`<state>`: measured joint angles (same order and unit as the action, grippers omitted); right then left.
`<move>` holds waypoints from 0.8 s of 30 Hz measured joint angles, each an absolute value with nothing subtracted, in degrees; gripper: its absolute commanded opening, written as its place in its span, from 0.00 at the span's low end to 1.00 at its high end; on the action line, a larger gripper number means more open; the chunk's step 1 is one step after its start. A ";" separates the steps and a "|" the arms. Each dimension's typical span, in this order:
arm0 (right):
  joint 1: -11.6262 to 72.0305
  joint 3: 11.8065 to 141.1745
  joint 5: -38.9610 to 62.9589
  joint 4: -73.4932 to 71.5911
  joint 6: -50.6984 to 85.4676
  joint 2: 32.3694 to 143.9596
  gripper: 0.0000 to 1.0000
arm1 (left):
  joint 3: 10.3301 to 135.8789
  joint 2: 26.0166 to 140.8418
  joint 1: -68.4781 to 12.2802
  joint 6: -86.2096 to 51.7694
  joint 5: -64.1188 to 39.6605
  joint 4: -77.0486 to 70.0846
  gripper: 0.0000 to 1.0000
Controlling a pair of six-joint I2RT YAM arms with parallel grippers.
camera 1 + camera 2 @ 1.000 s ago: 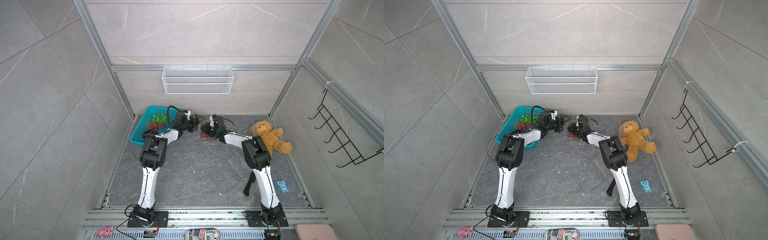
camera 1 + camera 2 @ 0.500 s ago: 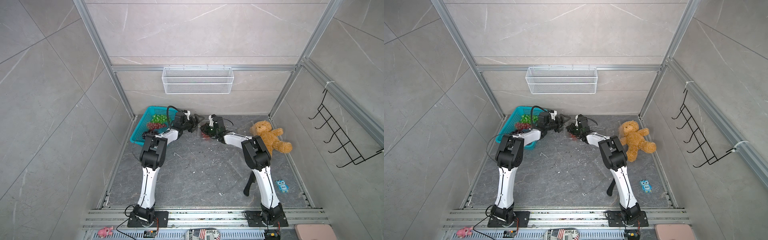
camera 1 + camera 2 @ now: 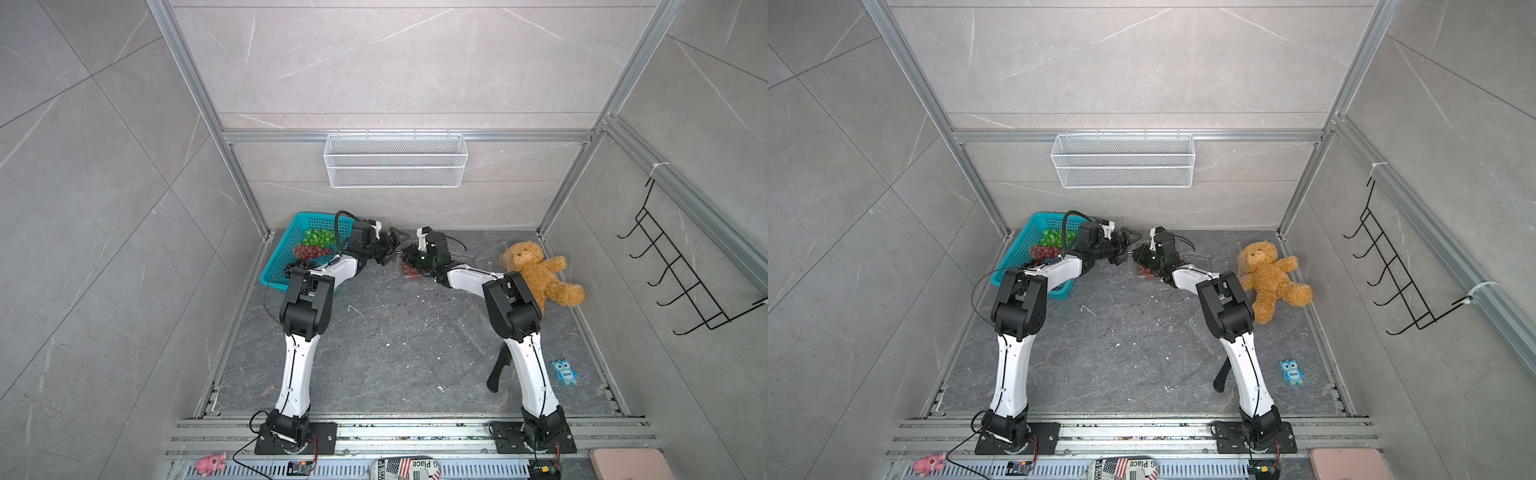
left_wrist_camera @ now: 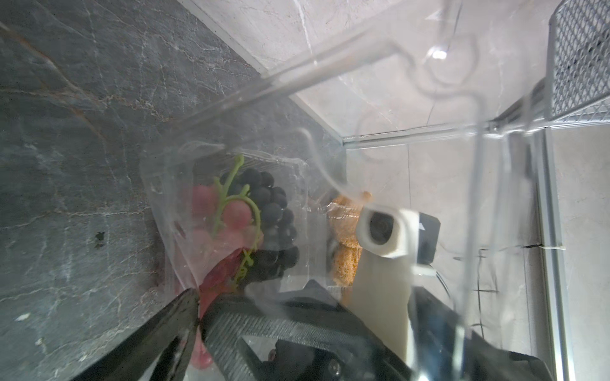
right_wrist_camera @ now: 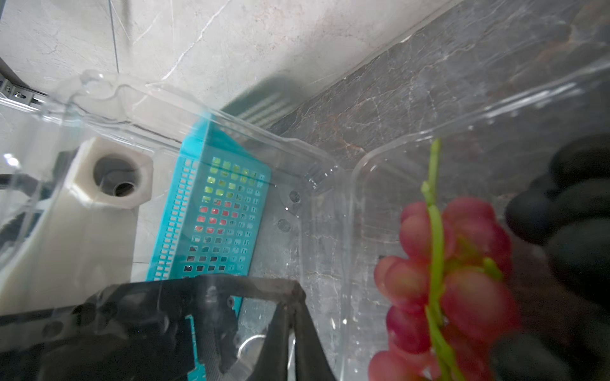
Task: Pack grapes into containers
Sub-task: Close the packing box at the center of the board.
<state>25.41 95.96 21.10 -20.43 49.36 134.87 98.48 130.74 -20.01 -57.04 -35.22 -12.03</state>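
Bare floor lies open between the arms; farther back, the right gripper pinches the rim of the clamshell container, red and dark grapes inside; the left gripper gapes wide beside it; teal basket and teddy bear flank them near the back wall.

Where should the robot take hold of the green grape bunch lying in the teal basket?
Across the middle of the green bunch, coming straight down from above. It lies uncovered in the teal basket, whose walls rise around it, so a sideways approach looks blocked. No stem shows, so a gentle pinch on the berries seems safest.
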 measured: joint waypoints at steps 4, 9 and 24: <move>25.50 95.98 21.39 -20.47 49.36 134.87 0.10 | 100.92 130.52 -20.01 -54.72 -34.20 -6.26 1.00; 25.50 95.98 21.78 -20.47 49.36 134.87 0.10 | 103.63 130.52 -20.01 -52.45 -32.91 0.23 1.00; 25.36 96.05 22.15 -20.27 49.32 134.87 0.11 | 112.03 130.08 -19.99 -47.09 -29.04 16.58 1.00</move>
<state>25.36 96.05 22.15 -20.27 49.32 134.87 112.03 130.08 -19.99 -47.09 -29.04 16.58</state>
